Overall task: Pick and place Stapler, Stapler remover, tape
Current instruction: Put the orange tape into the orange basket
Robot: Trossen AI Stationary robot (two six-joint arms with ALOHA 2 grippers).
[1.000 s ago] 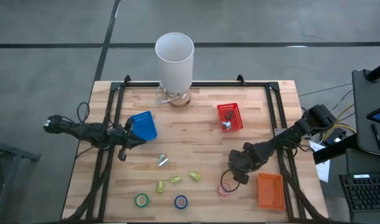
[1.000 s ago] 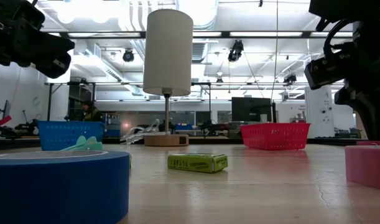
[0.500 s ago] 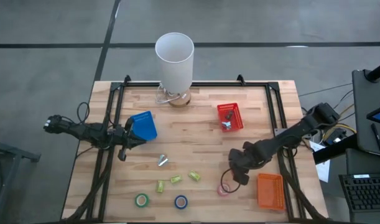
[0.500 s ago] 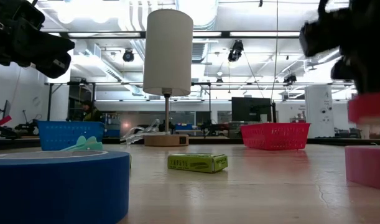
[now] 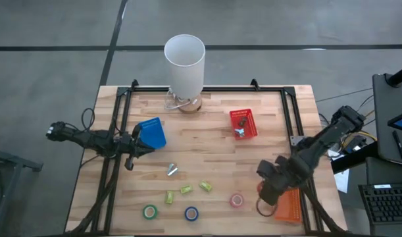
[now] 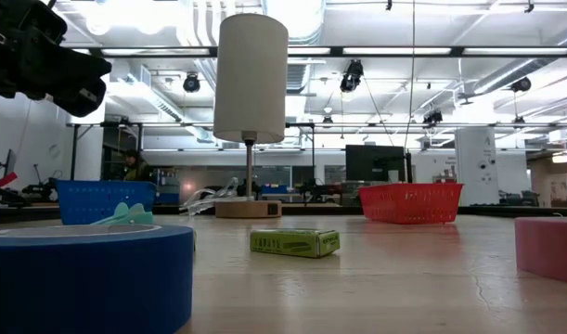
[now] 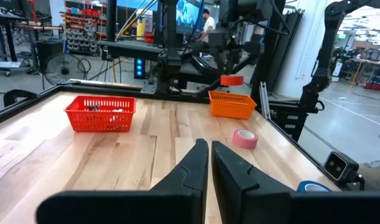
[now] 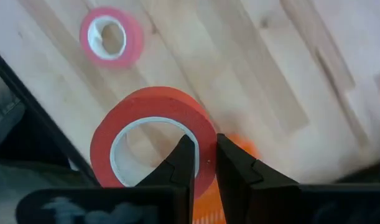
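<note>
Now | right gripper (image 8: 202,163) pinching red tape (image 8: 153,135) | apparently over orange basket (image 5: 287,204) edge

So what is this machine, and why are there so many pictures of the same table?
It is a robot with two dark arms, and each arm ends in a two-finger gripper. Four cameras look at once: one from above, one low at table height, and one on each wrist.

From above, the left gripper waits beside the blue basket. The right gripper holds a red tape roll, pinching its wall between the fingers, right next to the orange basket. Its wrist camera shows that up close.

On the wooden table lie a pink tape roll, a green tape roll and a blue tape roll, some small yellow-green blocks, a red basket and a white lamp.
</note>
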